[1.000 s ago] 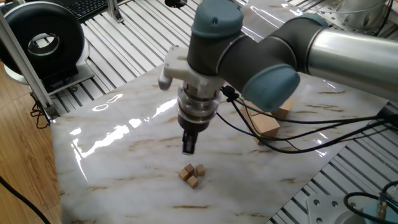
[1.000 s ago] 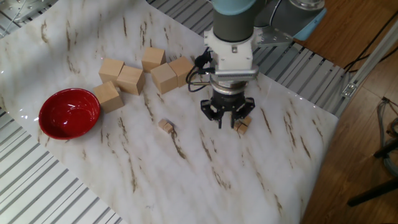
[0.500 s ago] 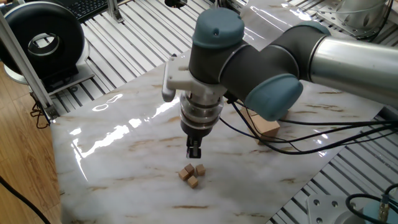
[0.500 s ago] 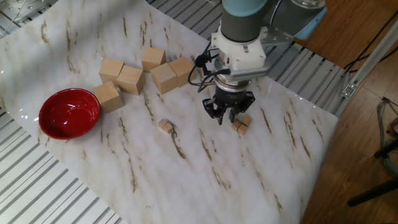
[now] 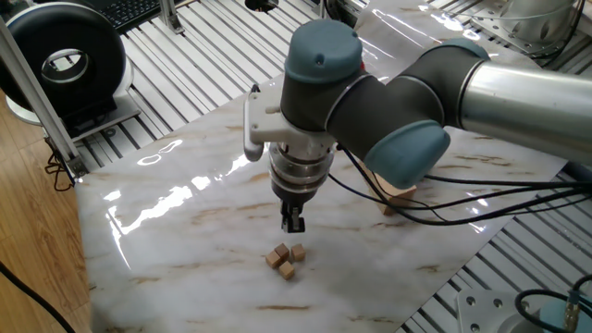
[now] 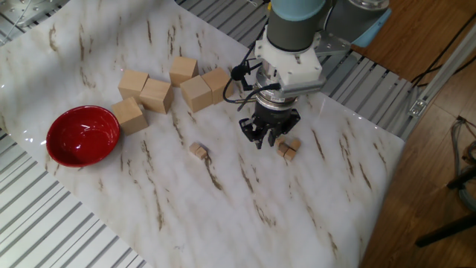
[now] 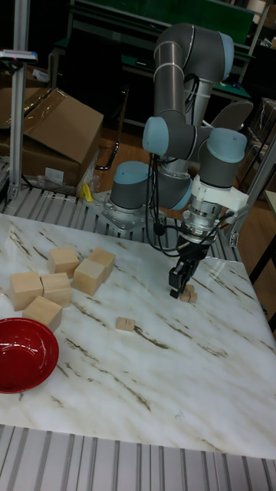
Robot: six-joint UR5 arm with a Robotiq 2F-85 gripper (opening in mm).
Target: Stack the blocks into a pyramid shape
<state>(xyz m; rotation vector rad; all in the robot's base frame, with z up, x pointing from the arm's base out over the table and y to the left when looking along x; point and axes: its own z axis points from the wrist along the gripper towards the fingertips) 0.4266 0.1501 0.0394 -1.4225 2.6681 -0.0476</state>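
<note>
Four tiny tan blocks (image 5: 285,260) lie close together in a cluster on the marble table (image 5: 185,240); the same cluster of blocks (image 6: 288,149) (image 7: 188,293) shows in the other two views. Two more tiny blocks lie side by side, apart from the cluster. My gripper (image 5: 293,224) (image 6: 265,138) (image 7: 178,289) hangs pointing down just beside the cluster, a little above the table. Its fingers are partly open with nothing seen between them. No stepped pile shows; the pyramid shape is not in view.
Several large pale wooden blocks (image 6: 157,95) (image 7: 57,285) are grouped at the far side of the table. A red bowl (image 6: 82,134) (image 7: 23,354) sits near them by the table's edge. One of the large blocks (image 5: 400,191) lies behind the arm's cables.
The gripper has shifted slightly sideways and closer to the four-block cluster. None of the tiny blocks has moved.
</note>
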